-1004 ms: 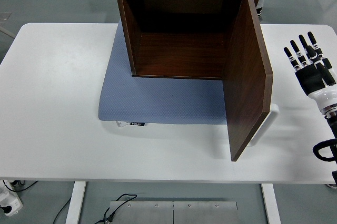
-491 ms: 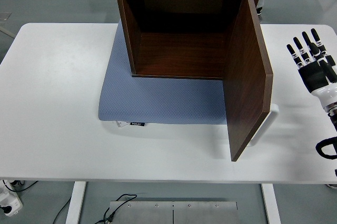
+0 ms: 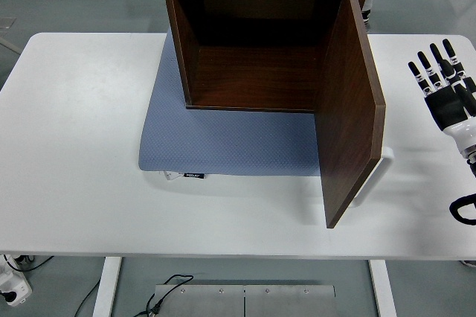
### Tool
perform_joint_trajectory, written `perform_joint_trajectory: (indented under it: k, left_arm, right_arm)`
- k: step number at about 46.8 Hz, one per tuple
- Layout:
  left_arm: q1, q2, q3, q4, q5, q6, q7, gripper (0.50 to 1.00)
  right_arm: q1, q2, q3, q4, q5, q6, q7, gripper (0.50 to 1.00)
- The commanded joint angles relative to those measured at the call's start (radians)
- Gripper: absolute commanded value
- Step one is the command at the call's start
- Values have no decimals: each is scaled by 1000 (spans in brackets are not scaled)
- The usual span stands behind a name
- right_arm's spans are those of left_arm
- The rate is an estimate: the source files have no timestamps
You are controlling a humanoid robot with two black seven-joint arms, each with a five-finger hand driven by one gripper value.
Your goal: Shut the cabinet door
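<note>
Dark wood makes up the cabinet (image 3: 256,34), which sits at the table's (image 3: 74,146) far middle on a blue-grey mat (image 3: 223,142). Its inside is bare, and its door (image 3: 349,109) stands wide open, hinged on the right and swung out toward the near edge, with a white handle (image 3: 375,175) on its outer face. My right hand (image 3: 445,94) hovers right of the door, apart from it, fingers (image 3: 425,71) straight and spread, holding nothing.
</note>
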Motion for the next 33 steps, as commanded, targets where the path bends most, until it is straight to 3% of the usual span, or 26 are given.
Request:
perform_joint_trajectory:
  k: [1, 33]
  left_arm:
    - [0, 0, 0, 0, 0, 0, 0, 1000]
    - [1, 0, 0, 0, 0, 0, 0, 1000]
  right_arm:
    - [-2, 0, 0, 0, 1, 0, 0, 1000]
    - [-17, -91, 11, 1, 1, 0, -11, 1000]
